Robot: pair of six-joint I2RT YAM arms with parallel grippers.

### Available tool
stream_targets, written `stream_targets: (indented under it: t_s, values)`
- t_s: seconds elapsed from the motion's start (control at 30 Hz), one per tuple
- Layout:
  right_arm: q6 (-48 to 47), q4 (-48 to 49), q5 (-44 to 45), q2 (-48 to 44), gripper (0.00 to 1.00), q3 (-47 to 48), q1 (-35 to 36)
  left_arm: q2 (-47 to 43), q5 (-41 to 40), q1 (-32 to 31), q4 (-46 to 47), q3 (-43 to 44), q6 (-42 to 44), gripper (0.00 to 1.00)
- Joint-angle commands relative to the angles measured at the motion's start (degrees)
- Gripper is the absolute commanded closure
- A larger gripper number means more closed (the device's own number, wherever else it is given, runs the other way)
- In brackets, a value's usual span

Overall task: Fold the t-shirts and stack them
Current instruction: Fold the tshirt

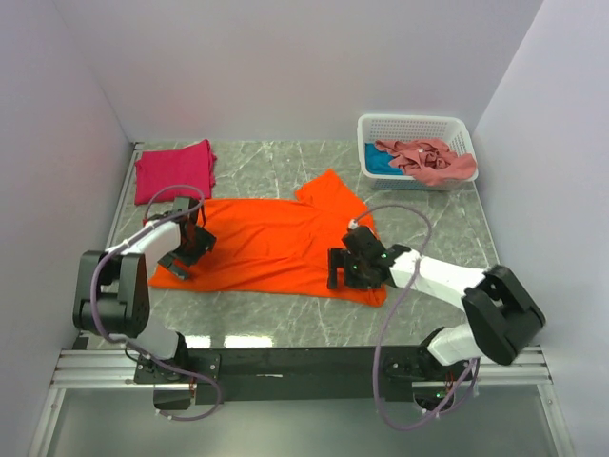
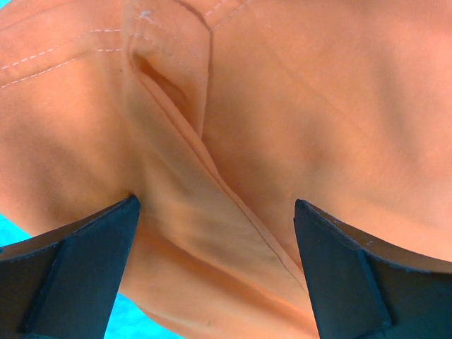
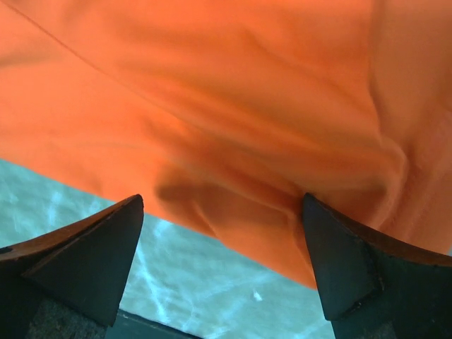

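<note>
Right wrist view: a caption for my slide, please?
Open right gripper over the orange t-shirt edge, green table below.

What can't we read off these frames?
- Teal shirt: top view, mostly buried under the salmon-pink shirt in the basket.
- Left gripper, right gripper: wrist views too close; orange shirt cut off by edges, fingertip contact unclear.
- Magenta shirt: fold layers too small, top view.

Bright, even overhead light; sharp top view.
Pale glare streaks the counter [image 1: 285, 337] along its near edge; both wrist views are soft, with shadowed folds in the orange t-shirt [image 2: 296, 106].
</note>
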Motion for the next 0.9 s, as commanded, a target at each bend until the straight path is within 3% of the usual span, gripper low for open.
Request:
stream_targets:
  t_s: [0.0, 0.17, 0.27, 0.43, 0.67, 0.87]
  values:
    - [4.99, -7.09, 0.03, -5.15, 0.00, -7.23, -0.48, -2.18, 2.48, -1.67, -6.52, -6.66, -5.13, 0.01]
    - [12.64, -11.14, -4.45, -15.26, 0.00, -16.28, -1.37, -6.67, 1.61, -3.96, -13.72, -11.06, -9.36, 0.01]
    - [13.18, -12.46, -5.78, -19.21, 0.00, -15.69, -1.37, -10.71, -0.67, -4.23, -16.27, -9.49, -10.51, 0.01]
    - [7.39, -19.75, 2.65, -23.26, 0.00, -4.10, -1.54, -12.75, -5.50, -4.05, -18.65, 1.82, -9.64, 0.00]
    - [1.84, -13.79, 12.23, -17.74, 0.00, 14.35, -2.42, -10.38, -11.05, 0.77, -17.52, 14.06, -7.53, 0.01]
    - [-1.58, -8.43, 7.51, -10.00, 0.00, 23.25, -7.87, -4.41, -7.10, 8.68, -9.69, 17.93, -0.23, 0.01]
